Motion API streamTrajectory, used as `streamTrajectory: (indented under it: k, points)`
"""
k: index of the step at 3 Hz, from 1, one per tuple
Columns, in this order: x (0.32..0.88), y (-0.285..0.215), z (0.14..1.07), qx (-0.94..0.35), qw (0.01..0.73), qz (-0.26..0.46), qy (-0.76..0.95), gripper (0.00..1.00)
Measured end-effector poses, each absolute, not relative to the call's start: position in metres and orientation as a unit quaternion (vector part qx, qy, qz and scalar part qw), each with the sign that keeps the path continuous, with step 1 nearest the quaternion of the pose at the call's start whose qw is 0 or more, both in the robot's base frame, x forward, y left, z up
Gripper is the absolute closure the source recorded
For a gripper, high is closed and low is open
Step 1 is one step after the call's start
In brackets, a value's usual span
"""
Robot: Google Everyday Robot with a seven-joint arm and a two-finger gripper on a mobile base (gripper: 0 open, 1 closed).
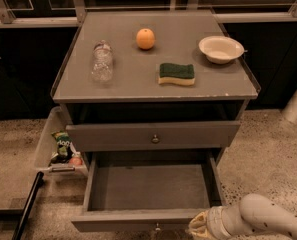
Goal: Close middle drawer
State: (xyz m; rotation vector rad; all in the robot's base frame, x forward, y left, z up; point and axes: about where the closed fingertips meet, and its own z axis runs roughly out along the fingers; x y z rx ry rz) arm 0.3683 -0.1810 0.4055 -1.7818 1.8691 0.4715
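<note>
The middle drawer [150,188] is pulled far out of the grey cabinet and is empty. Its front panel [133,221] faces me, with a small round knob [158,228] at the bottom edge of the view. My gripper [198,226] sits low at the bottom right, at the right end of that front panel, on a white arm [270,218] that comes in from the right. The drawer above [153,135] stands out a little and has its own knob [155,139]. The lowest drawer is hidden.
On the cabinet top [133,79] lie a plastic bottle [102,61], an orange [145,38], a green sponge [176,74] and a white bowl [221,49]. A clear bin with snack packs [62,149] hangs at the left. A black pole [28,206] leans at the lower left.
</note>
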Motion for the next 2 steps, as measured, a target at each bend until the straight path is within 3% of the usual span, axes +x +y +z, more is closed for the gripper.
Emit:
streamTrajectory:
  k: [2]
  points:
    - [0.3737, -0.1826, 0.4049, -0.65, 0.264, 0.18, 0.69, 0.12]
